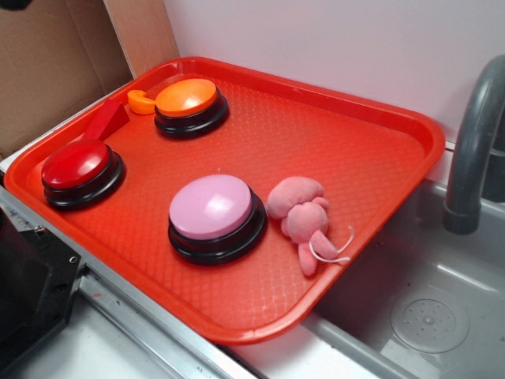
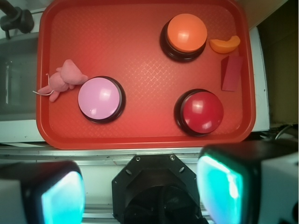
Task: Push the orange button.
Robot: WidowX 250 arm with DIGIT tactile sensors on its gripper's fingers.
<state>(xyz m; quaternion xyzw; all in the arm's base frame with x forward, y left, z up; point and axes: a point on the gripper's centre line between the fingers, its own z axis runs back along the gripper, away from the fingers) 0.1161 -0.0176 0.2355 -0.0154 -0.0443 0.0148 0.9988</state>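
Red tray (image 2: 140,133) beside sink; orange button (image 2: 187,31) upper right of wrist frame, untouched. Gripper (image 2: 140,196) spread, empty, high above. Best descend centred on dome, avoiding orange piece (image 2: 225,44).

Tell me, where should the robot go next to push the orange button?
Probably forward over the red plastic tray towards the round orange domed button. In the wrist view the gripper hangs open at the tray's near edge, high above all three buttons, nothing touched yet.
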